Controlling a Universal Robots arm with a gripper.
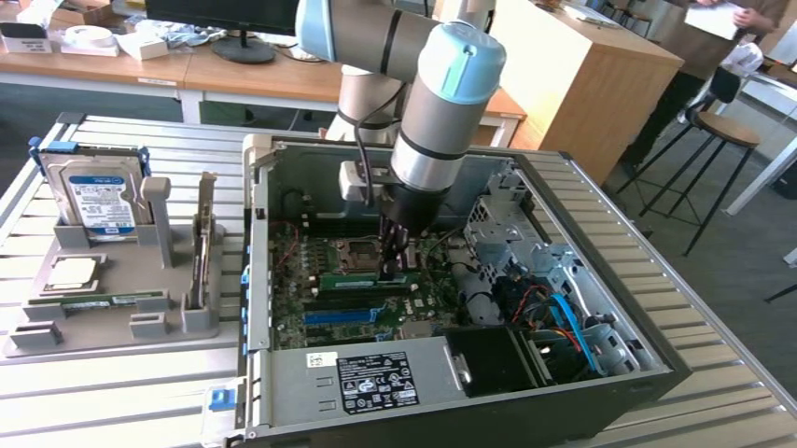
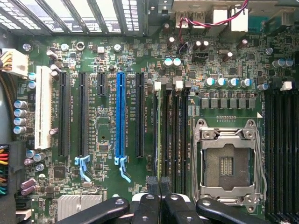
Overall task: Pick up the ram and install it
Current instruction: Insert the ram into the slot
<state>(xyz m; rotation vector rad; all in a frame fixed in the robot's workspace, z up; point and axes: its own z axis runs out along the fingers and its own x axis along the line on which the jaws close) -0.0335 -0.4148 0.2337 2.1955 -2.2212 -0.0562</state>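
My gripper reaches down into the open computer case and is shut on the ram, a narrow green stick held level just over the motherboard. In the wrist view the ram shows edge-on as a thin line running away from the two black fingertips, which are pressed close together. It lies along the black memory slots beside the empty processor socket. Whether it is seated in a slot I cannot tell. A second, similar green stick lies in the grey holder.
The holder at the exterior view's left also carries the silver hard drive and the square processor chip. Inside the case are blue and black expansion slots, the power supply and cable bundles. A person stands far back.
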